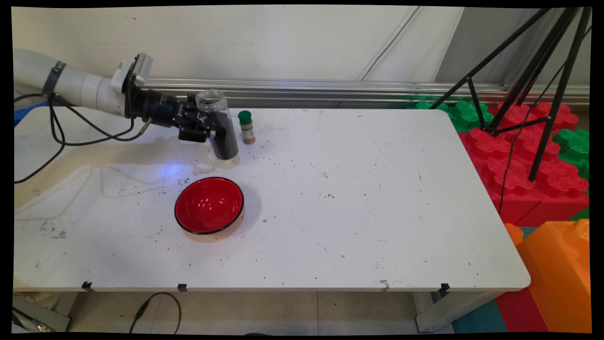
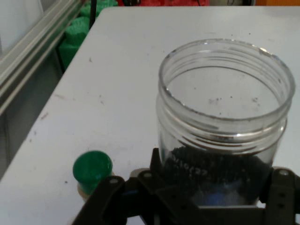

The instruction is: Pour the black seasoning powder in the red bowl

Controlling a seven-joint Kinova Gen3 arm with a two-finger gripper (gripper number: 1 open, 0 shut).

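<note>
My gripper is shut on a clear, lidless plastic jar that is about half full of dark grains. The jar leans slightly, its open mouth up and toward the arm, and its base is at or just above the table. In the hand view the jar fills the centre between the fingers, and the gripper grips it high on its wall, below the neck. A small spice bottle with a green cap stands just right of the jar, shown in the hand view as the green cap. A red bowl with a black rim sits empty in front of the jar.
Dark grains are scattered over the table around the bowl and jar. Black cables hang from the arm at the left. A black tripod stands off the table's right end over red and green foam blocks, with an orange block nearer.
</note>
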